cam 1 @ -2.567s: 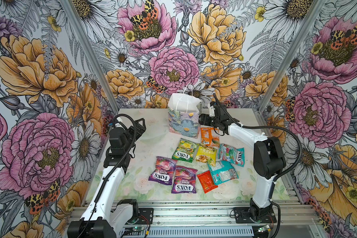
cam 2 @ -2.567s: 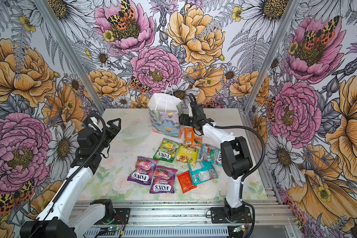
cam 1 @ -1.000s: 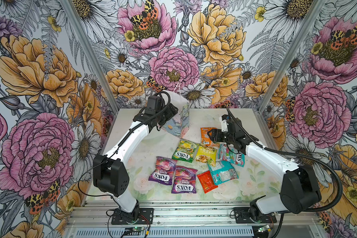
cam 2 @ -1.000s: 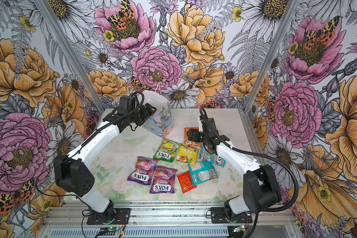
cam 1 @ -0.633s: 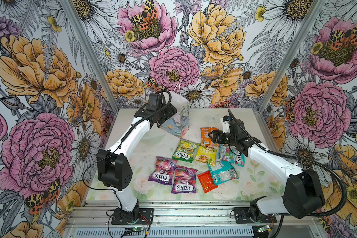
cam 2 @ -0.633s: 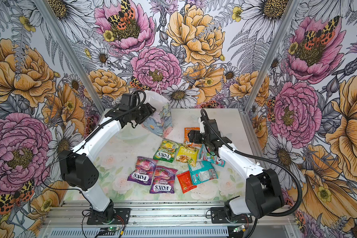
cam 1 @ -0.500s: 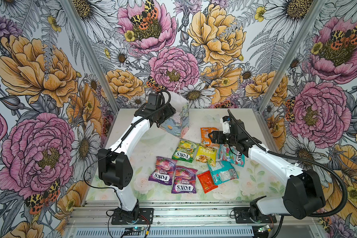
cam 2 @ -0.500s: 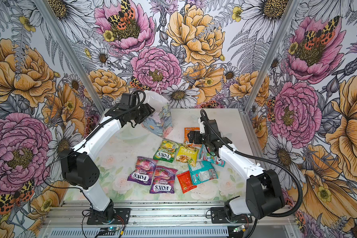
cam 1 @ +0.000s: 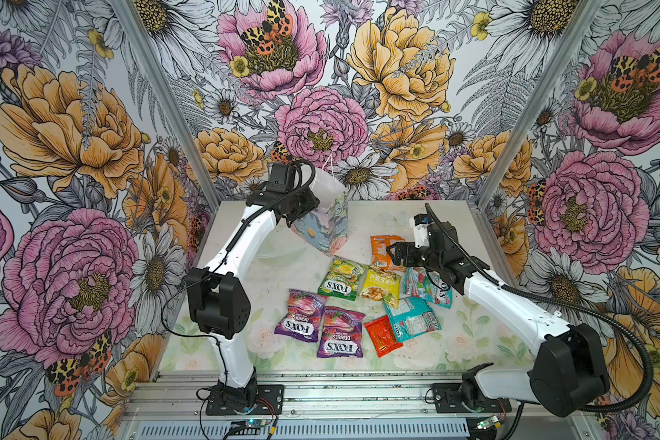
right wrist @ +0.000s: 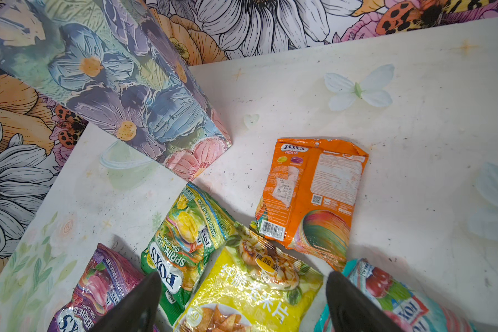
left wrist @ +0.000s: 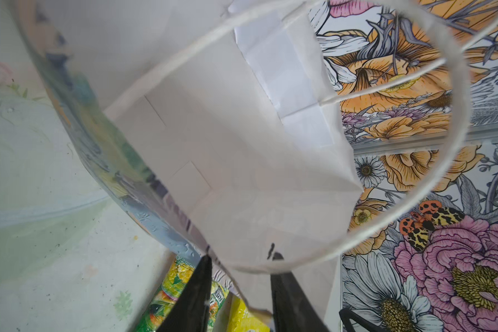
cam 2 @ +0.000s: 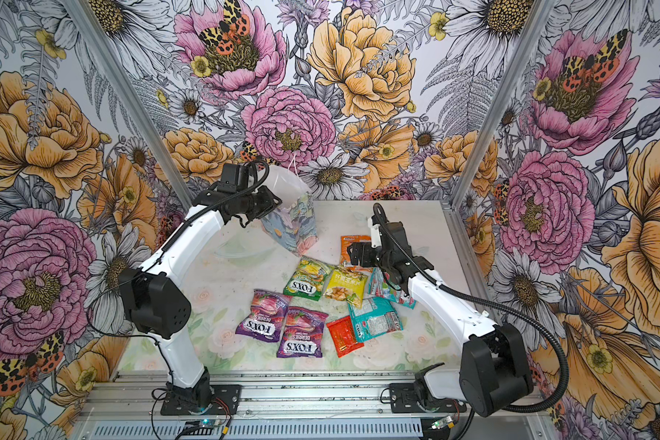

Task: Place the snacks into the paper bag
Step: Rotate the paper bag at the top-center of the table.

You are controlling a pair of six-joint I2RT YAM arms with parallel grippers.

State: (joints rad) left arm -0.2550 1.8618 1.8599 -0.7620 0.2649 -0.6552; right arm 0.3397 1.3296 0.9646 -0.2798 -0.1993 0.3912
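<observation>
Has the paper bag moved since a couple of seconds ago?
Yes. The paper bag has tipped, its top leaning away from the orange packet.

The paper bag [cam 1: 322, 224], printed with blue, green and pink flowers outside and white inside, leans steeply at the back of the desk [cam 1: 282, 266]. Its mouth and thin white cord handles [left wrist: 462, 100] are tipped toward the back left, and its lower corner sits just beside the green FOX'S packet [cam 1: 340, 282]. The snacks lie flat in a loose cluster in front of it. The orange packet [cam 1: 383, 251] is farthest back and the yellow packet [cam 1: 382, 285] touches the green one. One teal packet [cam 1: 433, 291] lies to the right and another teal packet [cam 1: 412, 318] in front, touching the small red packet [cam 1: 383, 335]. The purple FOX'S Berries packet [cam 1: 300, 320] and the second purple packet [cam 1: 340, 337] lie side by side nearest the front.
</observation>
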